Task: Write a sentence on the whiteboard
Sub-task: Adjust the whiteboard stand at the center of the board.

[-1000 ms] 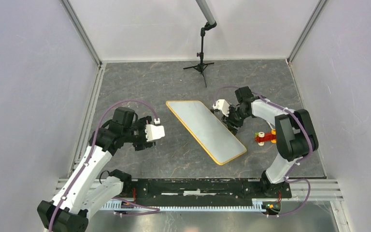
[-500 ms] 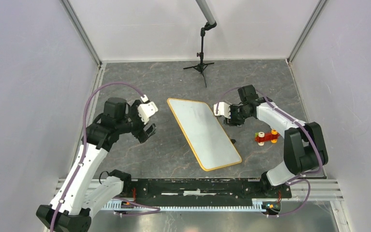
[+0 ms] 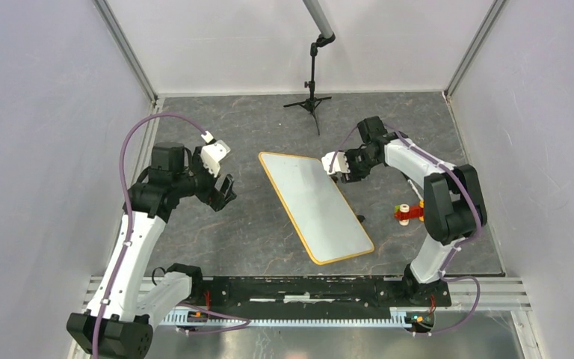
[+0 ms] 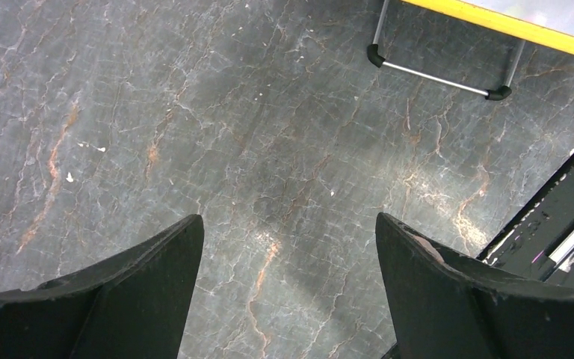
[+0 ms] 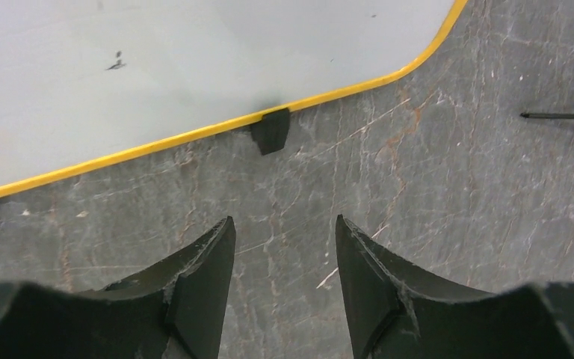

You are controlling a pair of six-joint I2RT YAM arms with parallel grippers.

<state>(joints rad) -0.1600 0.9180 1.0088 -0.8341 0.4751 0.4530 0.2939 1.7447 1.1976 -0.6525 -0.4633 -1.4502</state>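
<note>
My left hand (image 4: pixel 288 224) gapes wide, my right hand (image 5: pixel 284 224) is half-parted, both empty. The right is just beside the large white yellow-rimmed whiteboard (image 3: pixel 321 209) (almost blank) on the grey surface (image 3: pixel 254 127).

no readable text, even on whiteboard (image 3: pixel 315 206)

Grey marbled tabletop (image 3: pixel 261 127), white walls (image 3: pixel 45 112), black tripod (image 3: pixel 312 101) behind.
</note>
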